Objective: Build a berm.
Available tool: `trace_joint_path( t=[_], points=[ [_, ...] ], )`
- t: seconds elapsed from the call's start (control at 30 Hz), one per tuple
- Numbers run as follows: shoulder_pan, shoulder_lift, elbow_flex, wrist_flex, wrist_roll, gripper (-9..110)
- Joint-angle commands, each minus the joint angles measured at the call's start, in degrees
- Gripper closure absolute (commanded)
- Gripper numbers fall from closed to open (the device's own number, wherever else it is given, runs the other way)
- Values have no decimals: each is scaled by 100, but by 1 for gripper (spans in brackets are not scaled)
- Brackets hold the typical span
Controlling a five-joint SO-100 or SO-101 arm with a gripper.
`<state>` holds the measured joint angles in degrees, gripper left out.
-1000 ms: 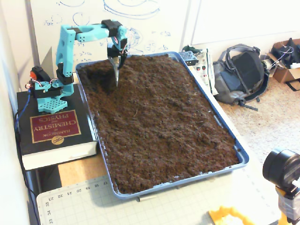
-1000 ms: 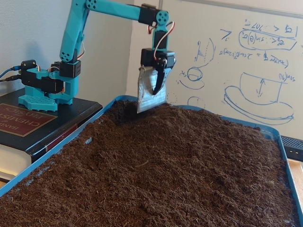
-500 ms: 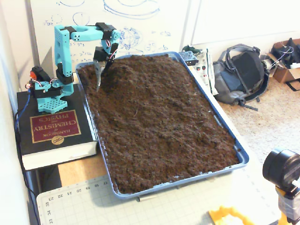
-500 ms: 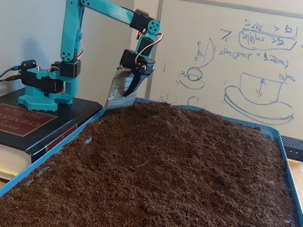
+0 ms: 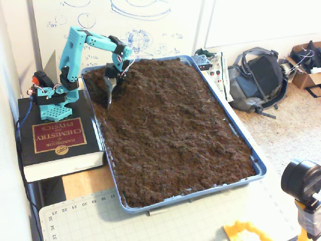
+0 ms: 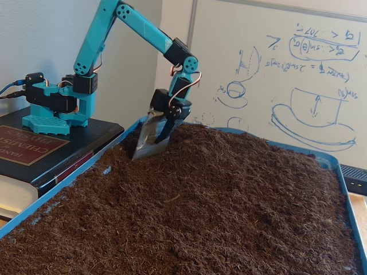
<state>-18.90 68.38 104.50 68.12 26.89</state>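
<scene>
The claw, clamped on a flat metal blade, has been swung down to the soil at the blue tray's far left corner, where no distinct berm is yet raised.

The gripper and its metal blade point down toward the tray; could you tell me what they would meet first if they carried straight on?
The gripper with its blade points down and slants back toward the arm's base, so it would meet the soil right below its tip first. The tip looks at or just in the surface; depth is unclear.
</scene>
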Motion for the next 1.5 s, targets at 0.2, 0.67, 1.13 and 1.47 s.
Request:
trace_joint_path(
  t=[0.2,0.67,1.13,1.47],
  points=[
    [-18,-132,-721,9,-62,101],
    [483,220,-1881,255,-53,101],
    [580,1811,-1898,1652,-835,101],
    [1143,2303,-677,2364,-1934,101]
  ],
)
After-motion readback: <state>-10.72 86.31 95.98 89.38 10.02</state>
